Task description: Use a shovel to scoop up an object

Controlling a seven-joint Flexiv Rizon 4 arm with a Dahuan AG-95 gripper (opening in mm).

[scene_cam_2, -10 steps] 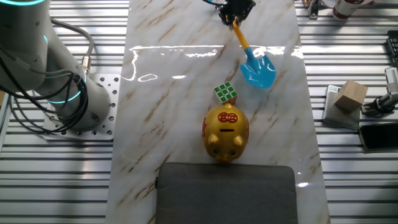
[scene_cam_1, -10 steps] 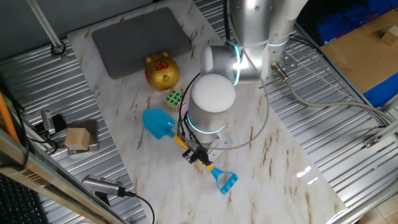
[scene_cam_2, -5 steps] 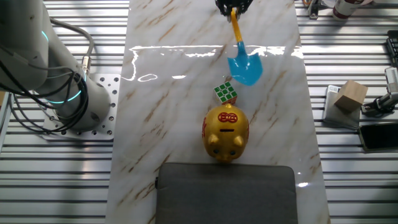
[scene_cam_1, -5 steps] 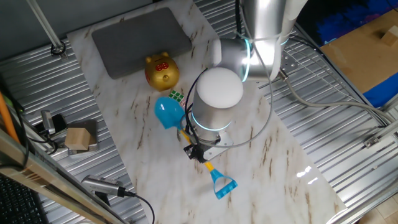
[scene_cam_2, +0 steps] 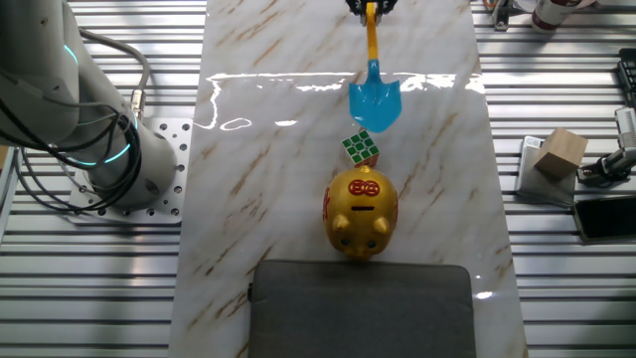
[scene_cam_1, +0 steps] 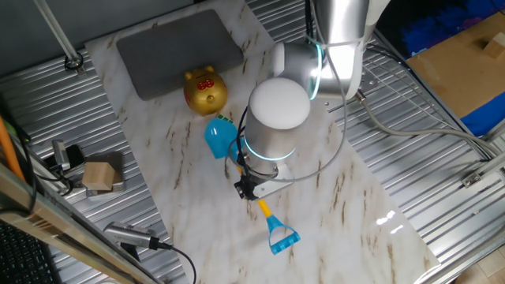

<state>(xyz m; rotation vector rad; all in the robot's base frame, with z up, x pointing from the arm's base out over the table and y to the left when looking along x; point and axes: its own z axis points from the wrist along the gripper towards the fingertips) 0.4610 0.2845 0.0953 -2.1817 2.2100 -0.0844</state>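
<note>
The shovel has a light-blue blade, a yellow shaft and a blue end loop. My gripper is shut on the yellow shaft, mostly hidden under the arm's wrist; in the other fixed view the gripper sits at the top edge. The blade points at the object, a small coloured cube. Its tip is right at the cube's near edge; I cannot tell if they touch. From the first side, the cube peeks out just behind the blade.
A golden pig bank stands directly behind the cube, with a dark grey mat beyond it. A tan wooden block and cables lie off the marble slab on the metal table. The arm's base stands at the side.
The gripper has swung the shovel around: the blade moved from off to the cube's side to straight in line with it, and closer, until its tip reached the cube's edge.
</note>
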